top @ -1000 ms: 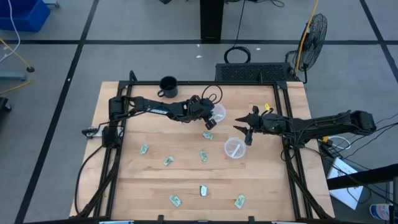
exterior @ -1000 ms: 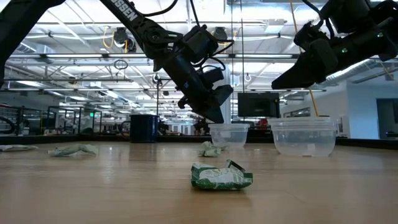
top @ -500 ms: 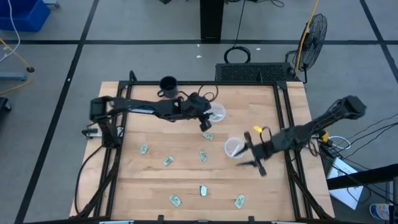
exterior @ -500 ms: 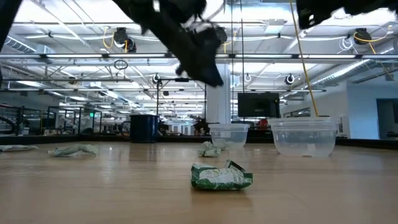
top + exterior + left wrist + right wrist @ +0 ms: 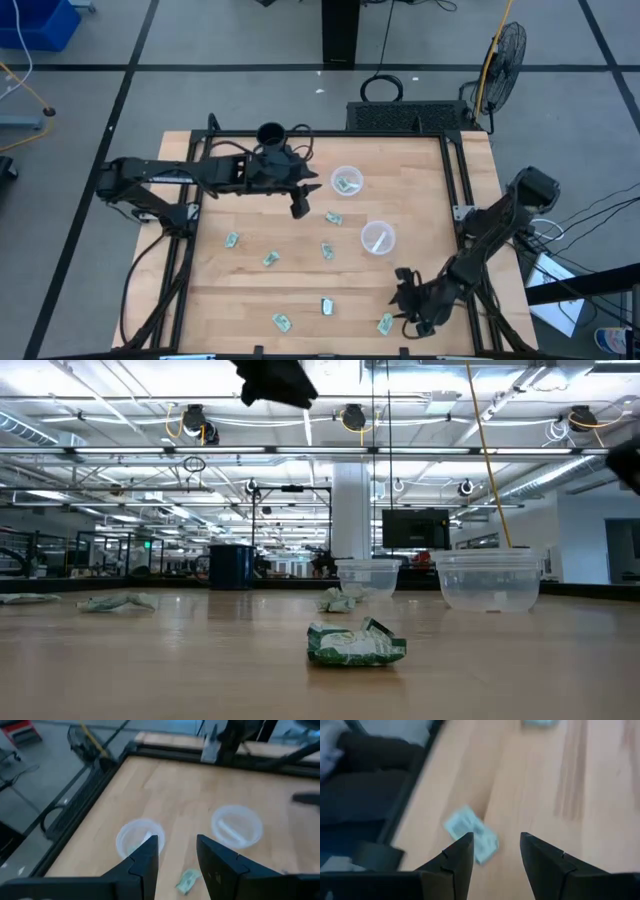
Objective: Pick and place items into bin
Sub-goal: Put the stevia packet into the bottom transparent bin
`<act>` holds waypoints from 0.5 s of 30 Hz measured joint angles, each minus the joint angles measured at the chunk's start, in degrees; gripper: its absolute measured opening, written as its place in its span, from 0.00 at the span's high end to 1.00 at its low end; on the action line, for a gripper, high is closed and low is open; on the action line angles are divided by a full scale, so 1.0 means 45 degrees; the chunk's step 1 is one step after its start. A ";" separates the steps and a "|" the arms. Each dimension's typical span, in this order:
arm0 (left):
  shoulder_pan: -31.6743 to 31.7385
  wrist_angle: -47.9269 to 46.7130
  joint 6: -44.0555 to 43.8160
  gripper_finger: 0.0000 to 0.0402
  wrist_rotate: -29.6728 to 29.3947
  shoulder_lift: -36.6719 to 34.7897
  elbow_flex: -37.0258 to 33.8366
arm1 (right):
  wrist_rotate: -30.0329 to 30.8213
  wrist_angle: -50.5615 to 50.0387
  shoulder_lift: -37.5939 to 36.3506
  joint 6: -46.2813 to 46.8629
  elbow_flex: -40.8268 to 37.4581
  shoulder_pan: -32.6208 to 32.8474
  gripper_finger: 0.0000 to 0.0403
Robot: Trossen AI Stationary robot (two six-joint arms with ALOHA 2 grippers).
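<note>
Hanging over the back-left part of the wooden counter (image 5: 250,290), the left tool (image 5: 299,207) has its fingers apart and carries nothing. It sits just in front of a black mug (image 5: 270,134) and to the left of a clear tub (image 5: 346,181) that has one green-and-white packet (image 5: 347,184) lying inside. A second clear tub (image 5: 378,238) stands nearer the middle, holding no packet. Loose packets lie flat across the counter: one at the left (image 5: 231,239), then (image 5: 269,259), (image 5: 282,322), (image 5: 326,307), (image 5: 327,251) and one just in front of the first tub (image 5: 334,217). At the front right, the right tool (image 5: 404,309) is low over the counter, fingers spread and empty, just beside the last packet (image 5: 386,323), not touching it.
</note>
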 joint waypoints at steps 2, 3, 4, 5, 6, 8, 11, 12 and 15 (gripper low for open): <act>-0.0133 0.0034 -0.0163 0.65 -0.0003 0.0002 0.0005 | 0.0017 0.0282 0.0604 0.0322 -0.0025 0.0086 0.62; -0.0177 0.0001 -0.0280 0.65 -0.0003 0.0015 0.0005 | 0.0036 0.0633 0.0880 0.0303 -0.0027 0.0099 0.62; -0.0236 -0.0003 -0.0335 0.65 0.0000 0.0040 0.0005 | 0.0040 0.1042 0.1131 0.0152 -0.0022 0.0099 0.62; -0.0288 0.0013 -0.0347 0.65 -0.0005 0.0118 0.0005 | 0.0050 0.1361 0.1366 -0.0024 -0.0022 0.0098 0.62; -0.0313 0.0064 -0.0341 0.65 -0.0006 0.0206 0.0005 | 0.0053 0.1556 0.1598 -0.0135 -0.0022 0.0074 0.62; -0.0370 -0.0061 -0.0313 0.65 -0.0014 0.0284 -0.0003 | 0.0029 0.1615 0.2047 -0.0135 -0.0022 0.0009 0.62; -0.0412 0.0109 -0.0286 0.65 -0.0077 0.0322 0.0004 | 0.0190 0.1948 0.2510 0.0119 0.0002 0.0002 0.62; -0.0409 0.0152 -0.0265 0.65 -0.0095 0.0334 0.0015 | 0.0264 0.2107 0.2641 0.0117 0.0002 0.0007 0.62; -0.0400 0.0081 -0.0220 0.65 -0.0102 0.0383 0.0000 | 0.0413 0.2561 0.2960 -0.0006 0.0003 0.0001 0.62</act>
